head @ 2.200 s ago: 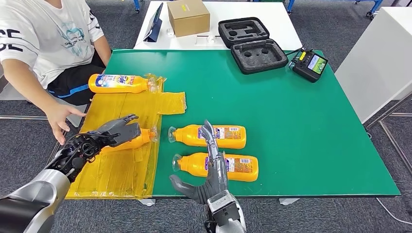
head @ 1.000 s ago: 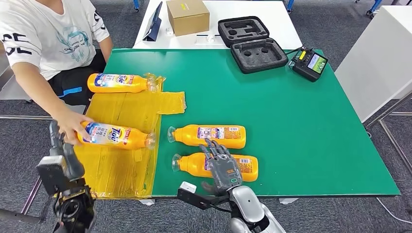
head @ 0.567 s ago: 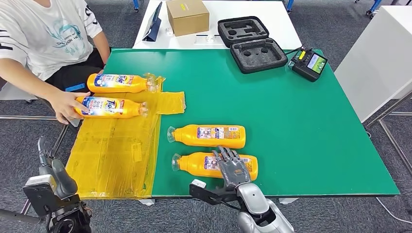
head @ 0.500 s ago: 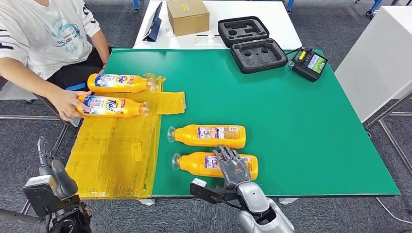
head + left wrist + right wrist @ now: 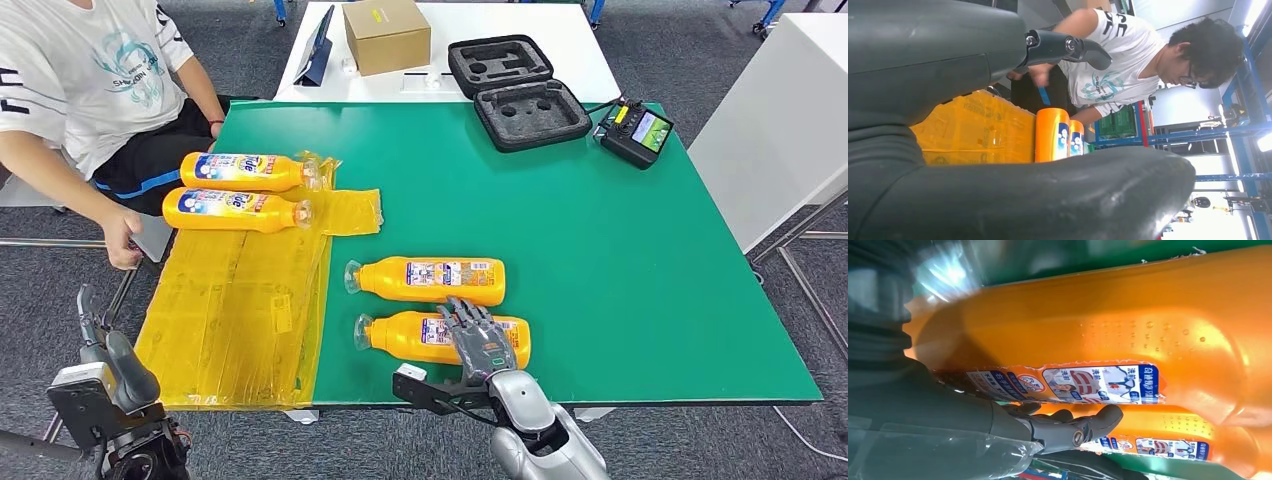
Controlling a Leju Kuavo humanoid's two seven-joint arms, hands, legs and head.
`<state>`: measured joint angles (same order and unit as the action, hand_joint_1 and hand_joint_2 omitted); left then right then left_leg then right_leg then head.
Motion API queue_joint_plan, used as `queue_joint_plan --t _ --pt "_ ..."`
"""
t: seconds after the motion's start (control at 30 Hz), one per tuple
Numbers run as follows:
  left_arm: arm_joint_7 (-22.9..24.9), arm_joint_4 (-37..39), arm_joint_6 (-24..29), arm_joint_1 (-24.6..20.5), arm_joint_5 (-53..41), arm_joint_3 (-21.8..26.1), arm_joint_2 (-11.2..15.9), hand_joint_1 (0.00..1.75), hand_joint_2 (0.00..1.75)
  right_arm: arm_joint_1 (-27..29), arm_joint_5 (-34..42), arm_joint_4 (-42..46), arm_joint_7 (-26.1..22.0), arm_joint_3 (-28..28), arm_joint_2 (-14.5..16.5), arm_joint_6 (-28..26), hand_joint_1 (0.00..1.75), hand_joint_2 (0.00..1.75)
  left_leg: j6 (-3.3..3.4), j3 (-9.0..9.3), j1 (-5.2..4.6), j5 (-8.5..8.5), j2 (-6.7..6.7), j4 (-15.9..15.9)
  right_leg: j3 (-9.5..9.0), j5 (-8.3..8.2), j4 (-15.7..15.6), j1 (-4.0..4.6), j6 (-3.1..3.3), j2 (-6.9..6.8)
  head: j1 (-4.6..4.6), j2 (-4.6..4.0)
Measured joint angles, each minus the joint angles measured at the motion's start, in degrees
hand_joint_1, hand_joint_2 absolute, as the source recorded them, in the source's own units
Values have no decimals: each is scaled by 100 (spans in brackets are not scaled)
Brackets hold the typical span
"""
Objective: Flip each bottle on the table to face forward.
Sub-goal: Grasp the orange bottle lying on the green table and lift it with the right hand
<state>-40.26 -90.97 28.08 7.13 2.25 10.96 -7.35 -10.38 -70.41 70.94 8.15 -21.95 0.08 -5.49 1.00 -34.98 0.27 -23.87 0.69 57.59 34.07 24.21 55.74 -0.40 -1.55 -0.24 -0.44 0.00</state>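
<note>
At the far left, off the table's edge, the left hand was held raised beside the yellow sheet, fingers apart and holding nothing. A seated person had one hand just off the sheet's left edge. Two bottles lay side by side on the sheet's far end, the far bottle and the second bottle, both with blue labels up. The near part of the sheet offered open room.

On the green table, the middle bottle and the near bottle lay parallel, caps leftward, close to the front edge. The right hand rested flat on the near bottle, fingers spread over it; whether it gripped could not be told. To the right stretched wide bare green; a foam case and a controller sat at the far edge.

Half a second before, the person's hand was on the second bottle; it had since drawn back, leaving the bottle lying beside the far one. The right hand had barely moved.

The left wrist view showed the two sheet bottles end-on. The right wrist view showed the near bottle's back label close beside the fingers.
</note>
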Motion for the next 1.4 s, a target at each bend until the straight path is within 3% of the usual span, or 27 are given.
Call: queue_joint_plan --t 0.13,0.2,0.53,0.67,0.9,1.1,1.23,1.4 --pt "-1 0 3 0 -10 5 -4 0 0 -11 213 -52 -79 24 -1 21 167 175 0 2 0 0 -1 0 -3 0 0 0 0 -1 -1 0" --pt "-1 0 2 -1 -4 9 -7 0 0 -44 366 -105 -171 49 -2 67 175 175 0 3 0 0 -2 0 -3 0 0 0 0 -1 -1 0" --pt "2 8 -12 -18 69 10 -8 0 0 -379 999 -417 -633 96 -35 136 175 175 1 12 0 0 -1 0 -11 0 -1 0 0 0 -1 0" --pt "2 16 -56 -20 94 10 -7 0 175 -417 1411 -445 -1226 99 -67 -159 175 175 1 11 0 0 -1 0 -10 -1 0 0 0 0 -1 0" --pt "1 17 -107 -32 96 10 -8 0 175 -393 2301 -344 -1990 90 -21 -406 175 175 0 3 2 0 -1 0 -2 -2 1 1 0 0 -1 0" --pt "1 17 -124 -33 121 10 -12 0 175 -334 3496 -39 -3106 174 126 -960 175 175 0 0 1 0 -1 0 3 -1 1 1 0 0 -2 0" --pt "0 17 -139 -32 172 10 -26 0 0 -306 3953 130 -3457 262 218 -1236 175 175 0 -3 1 0 -1 0 4 -1 1 0 0 0 0 0" --pt "1 21 -239 -30 340 10 -43 0 0 -280 4908 227 -4024 391 344 -1766 175 175 1 -4 0 1 -1 0 4 -1 0 0 0 -1 0 0"
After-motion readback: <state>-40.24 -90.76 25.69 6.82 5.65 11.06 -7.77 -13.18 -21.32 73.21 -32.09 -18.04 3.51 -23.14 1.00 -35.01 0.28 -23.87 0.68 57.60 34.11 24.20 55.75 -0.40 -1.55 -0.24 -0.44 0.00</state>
